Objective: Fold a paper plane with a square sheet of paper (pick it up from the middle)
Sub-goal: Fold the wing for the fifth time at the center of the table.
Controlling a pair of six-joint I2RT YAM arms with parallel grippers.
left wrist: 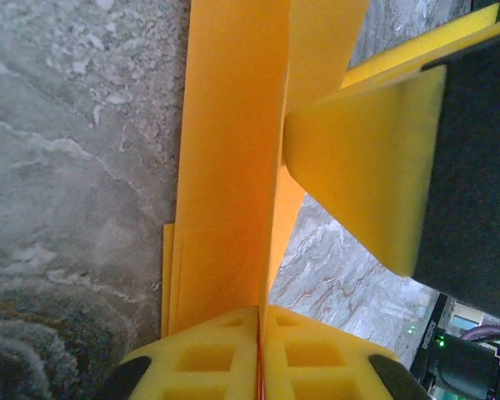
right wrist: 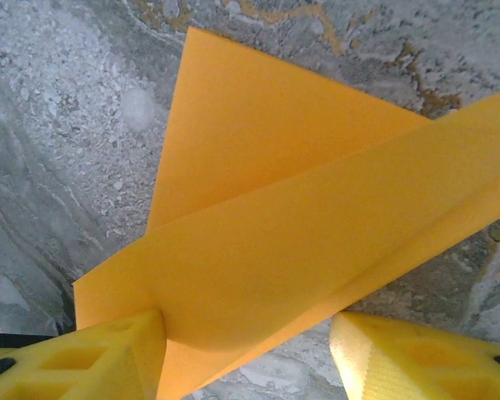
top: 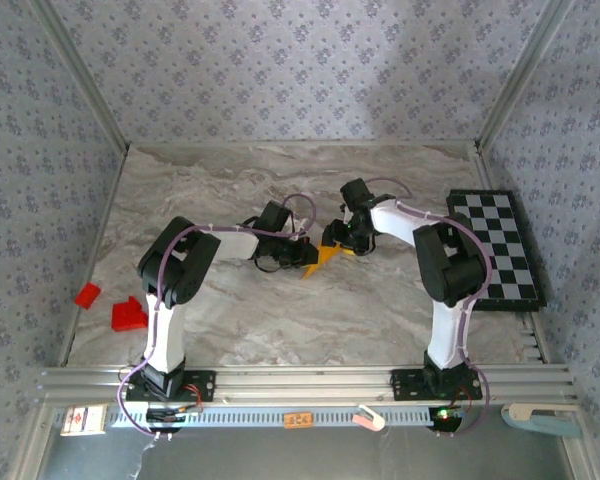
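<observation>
The orange paper plane (left wrist: 229,167) is pinched tightly by the left gripper (left wrist: 259,325); the jaws of the right gripper (right wrist: 246,354) are spread around its folded wing.

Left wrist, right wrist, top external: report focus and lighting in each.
Left wrist: the grey marble tabletop is sharp at upper left, dark and blurred at lower left; the folded orange-yellow sheet of paper bright, without glare. Right wrist: marble crisp, paper evenly lit. Top external: soft, even light, faint shadows.
</observation>
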